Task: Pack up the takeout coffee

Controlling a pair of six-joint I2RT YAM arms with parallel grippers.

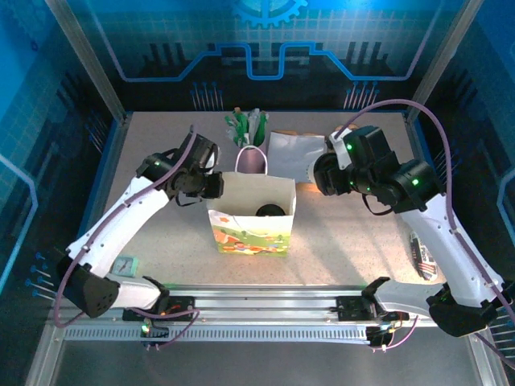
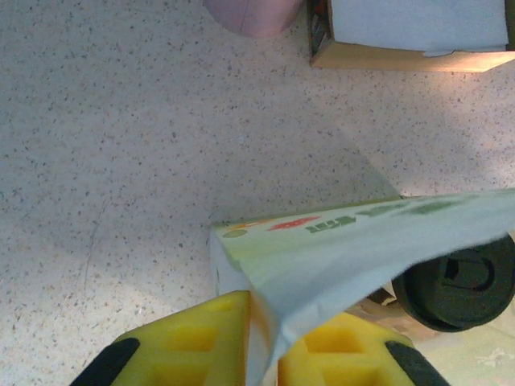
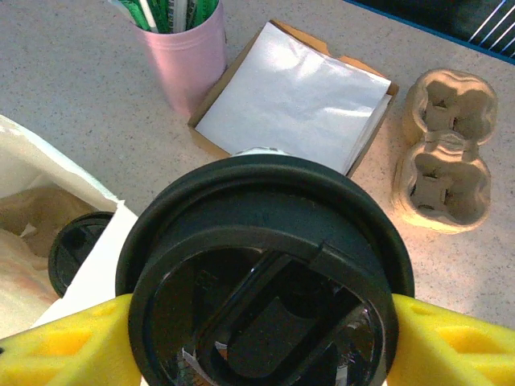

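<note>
Presently held, right: takeout coffee (image 3: 265, 265), lidded in black, clamped between the right fingers (image 3: 56, 346) on either side; carried above the bench, just right of the bag's open mouth in the top view.
Held, left: left fingers (image 2: 193, 346) pinched together on the left rim of the paper bag (image 1: 251, 233); judged a hold to spread the mouth and steady the bag for loading.
Bag: upright at bench centre, printed front toward the arm bases, mouth open.
Bag contents: second lid (image 2: 459, 285), black and round, lying low inside; cannot tell whether a cup sits under it.
Step judged: cup lifted and brought alongside, not yet over the opening; lowering upright between the bag walls is the likely next need.
Risk judged: thin paper rim apt to fold inward if bumped by the cup.
Pink cup (image 3: 185, 56): holds green-and-white sticks, behind the bag, no part of the load.
Box of white sheets (image 3: 298, 104): shallow cardboard, just beside the pink cup.
Pulp carrier (image 3: 442, 153): moulded sockets, nothing in them, apart to the right.
Bench (image 1: 346, 241): pale speckled top, metal rail along the near edge.
Room: blue panels printed with circuit-like lines, aluminium frame posts at the corners.
</note>
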